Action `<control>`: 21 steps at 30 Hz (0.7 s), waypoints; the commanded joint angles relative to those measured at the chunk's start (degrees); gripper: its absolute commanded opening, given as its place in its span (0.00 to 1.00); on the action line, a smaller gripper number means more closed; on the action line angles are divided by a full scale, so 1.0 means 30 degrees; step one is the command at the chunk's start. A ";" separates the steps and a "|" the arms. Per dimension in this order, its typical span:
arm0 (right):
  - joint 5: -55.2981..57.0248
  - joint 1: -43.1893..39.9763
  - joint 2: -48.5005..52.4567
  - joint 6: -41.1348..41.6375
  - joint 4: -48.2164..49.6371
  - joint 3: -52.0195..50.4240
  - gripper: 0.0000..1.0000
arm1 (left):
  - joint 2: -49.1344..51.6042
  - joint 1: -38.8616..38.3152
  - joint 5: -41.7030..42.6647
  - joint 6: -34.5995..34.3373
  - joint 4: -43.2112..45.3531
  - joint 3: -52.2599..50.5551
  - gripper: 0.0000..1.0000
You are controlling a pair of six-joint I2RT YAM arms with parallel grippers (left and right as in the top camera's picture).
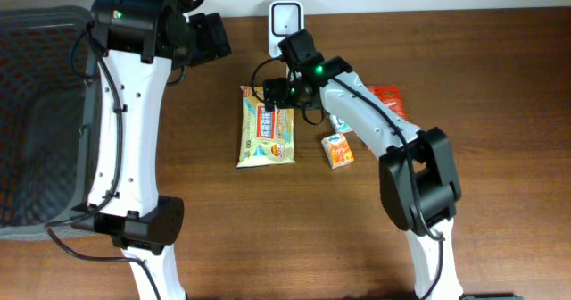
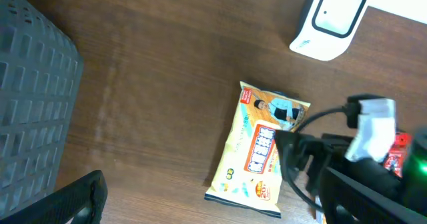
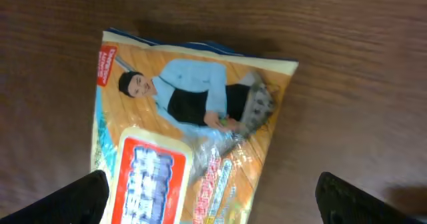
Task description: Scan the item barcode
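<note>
Nearest the overhead lens, the white-shelled left arm [image 1: 125,121] was seen running up the left side of the brown wooden table [image 1: 500,112], with the left gripper [image 1: 210,37] held near the table's far edge. Its fingers were set wide apart and nothing was held between them; in the left wrist view both dark fingertips were caught, at the lower left and lower right corners. A dark grey perforated plastic basket [image 1: 36,112] was placed at the table's left end, beside that arm.

The yellow-and-orange plastic snack packet [image 1: 266,130] was laid flat on the table, printed face up, near the middle and just in front of the small white barcode scanner [image 1: 285,21], which stood at the far edge. The right gripper [image 1: 272,93] was positioned over the packet's far end, between packet and scanner. In the right wrist view both black fingertips [image 3: 80,197] were spread to the frame's sides, with the packet [image 3: 187,131] lying under the gap and not clamped. Whether the fingers touched the wrapper could not be told.

To the right of the packet, apart from it, a small orange carton [image 1: 337,150] was lying on the wood, and a red foil packet [image 1: 388,97] was partly covered by the right arm.
</note>
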 commanded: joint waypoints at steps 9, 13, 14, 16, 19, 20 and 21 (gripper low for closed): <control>-0.0707 0.0226 0.3789 0.1064 0.1603 -0.0146 0.16 | 0.0058 0.0015 0.0058 -0.0087 -0.0015 0.0015 0.99; 0.0313 -0.0546 0.3213 0.1093 -0.0860 0.0831 0.04 | 0.0058 0.0015 0.0058 -0.0087 -0.0015 0.0015 0.99; 0.1894 -0.0947 0.2688 0.1093 -0.2754 0.1814 0.04 | 0.0058 0.0015 0.0058 -0.0095 -0.0015 0.0015 0.99; 0.5202 -0.1246 0.2157 0.1093 -0.5632 0.3723 0.04 | 0.0058 0.0015 0.0058 -0.0095 -0.0015 0.0015 0.99; 1.1621 -0.1122 0.1916 0.0882 -1.0710 0.8051 0.04 | 0.0058 0.0015 0.0058 -0.0095 -0.0015 0.0015 0.99; 1.3559 -0.0889 0.1916 0.0692 -1.1861 0.9063 0.04 | 0.0058 0.0015 0.0058 -0.0087 -0.0015 0.0015 0.99; 1.6283 -0.0452 0.1916 0.0590 -1.2859 0.9857 0.04 | 0.0058 0.0015 0.0058 -0.0087 -0.0015 0.0015 0.99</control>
